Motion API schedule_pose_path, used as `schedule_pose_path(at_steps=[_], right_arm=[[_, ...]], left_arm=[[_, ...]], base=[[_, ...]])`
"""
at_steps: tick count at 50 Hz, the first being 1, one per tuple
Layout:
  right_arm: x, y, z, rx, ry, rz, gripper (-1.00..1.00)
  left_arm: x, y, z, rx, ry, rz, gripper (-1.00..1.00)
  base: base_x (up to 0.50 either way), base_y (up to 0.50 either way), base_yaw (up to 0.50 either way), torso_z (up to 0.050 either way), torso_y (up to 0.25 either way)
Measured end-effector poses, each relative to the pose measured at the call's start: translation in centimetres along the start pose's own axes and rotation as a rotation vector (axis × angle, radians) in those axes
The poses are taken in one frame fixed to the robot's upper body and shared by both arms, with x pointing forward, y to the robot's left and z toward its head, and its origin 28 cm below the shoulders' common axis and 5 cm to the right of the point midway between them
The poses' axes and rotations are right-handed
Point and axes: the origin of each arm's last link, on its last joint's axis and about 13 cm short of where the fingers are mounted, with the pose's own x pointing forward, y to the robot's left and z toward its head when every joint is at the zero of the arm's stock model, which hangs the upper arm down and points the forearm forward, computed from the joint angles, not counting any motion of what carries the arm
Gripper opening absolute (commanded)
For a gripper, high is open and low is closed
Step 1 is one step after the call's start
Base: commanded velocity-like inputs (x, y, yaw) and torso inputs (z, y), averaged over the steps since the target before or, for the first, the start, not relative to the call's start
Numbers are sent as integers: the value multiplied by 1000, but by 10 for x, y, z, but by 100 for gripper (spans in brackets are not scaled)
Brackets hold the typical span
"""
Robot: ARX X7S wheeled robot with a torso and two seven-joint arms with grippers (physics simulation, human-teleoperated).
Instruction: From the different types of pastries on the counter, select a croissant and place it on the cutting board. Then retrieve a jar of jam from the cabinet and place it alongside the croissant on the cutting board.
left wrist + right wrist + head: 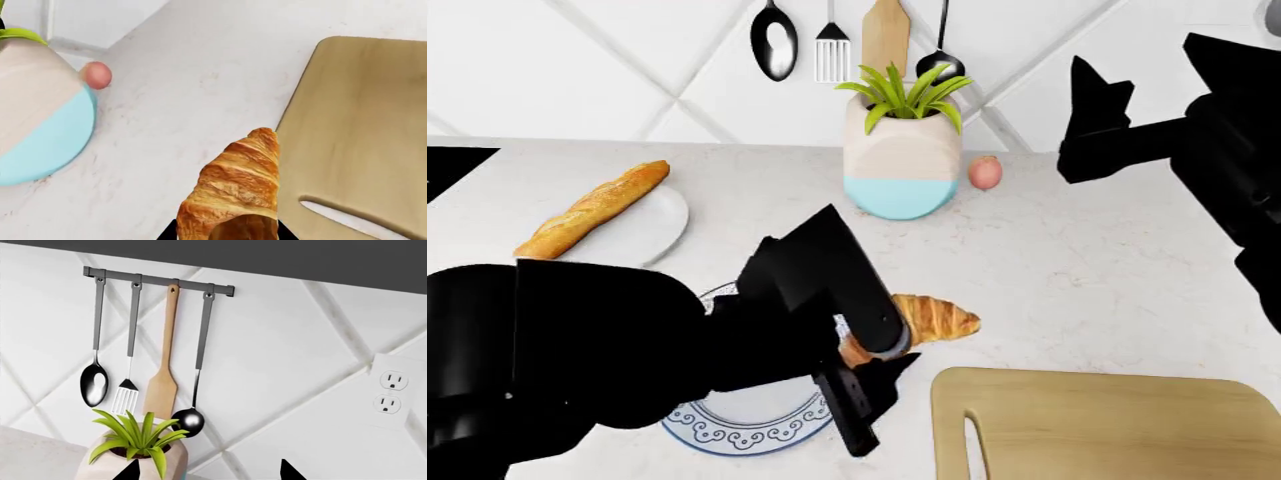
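The golden-brown croissant [233, 190] is held between my left gripper's [227, 235] black fingertips, above the white counter [187, 100] just beside the cutting board [360, 140]. In the head view the croissant [932, 318] sticks out of the left gripper [874, 355] between the blue-patterned plate [747, 425] and the tan cutting board [1108, 425]. The baguette-like loaf [594, 208] lies on a white plate at the back left. My right gripper [207, 472] is open and empty, raised high at the right [1094, 120], facing the wall. The jar of jam is out of view.
A white and light-blue plant pot [904, 165] stands at the back, with a small pink egg-like object [985, 172] beside it. Utensils [160, 355] hang on a wall rail. A wall outlet [391, 392] is to the right.
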Motion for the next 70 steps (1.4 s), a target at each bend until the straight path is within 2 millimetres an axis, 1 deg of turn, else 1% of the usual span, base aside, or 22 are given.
schedule_pose_path(at_steps=[17, 27, 38, 48, 49, 62, 70], right_arm=[[2, 1, -5, 8, 3, 6, 100], [3, 1, -7, 12, 4, 9, 100], [3, 2, -9, 15, 6, 12, 100], [4, 2, -10, 16, 8, 15, 100], [4, 2, -10, 16, 9, 15, 100], [3, 2, -10, 17, 9, 17, 100], [3, 1, -9, 17, 8, 14, 100]], left_arm=[[53, -19, 17, 20, -97, -90, -100], [81, -34, 18, 26, -115, -146, -100], [102, -50, 12, 22, -98, -215, -100], [114, -60, 7, 10, -85, -264, -100], [115, -61, 7, 10, -85, -267, 100], [124, -68, 2, -1, -70, -288, 100], [122, -68, 3, 4, -71, -285, 100]], base=[[0, 0, 0, 0, 0], [0, 0, 0, 0, 0], [0, 0, 0, 0, 0], [0, 0, 0, 0, 0], [0, 0, 0, 0, 0], [0, 0, 0, 0, 0], [0, 0, 0, 0, 0]])
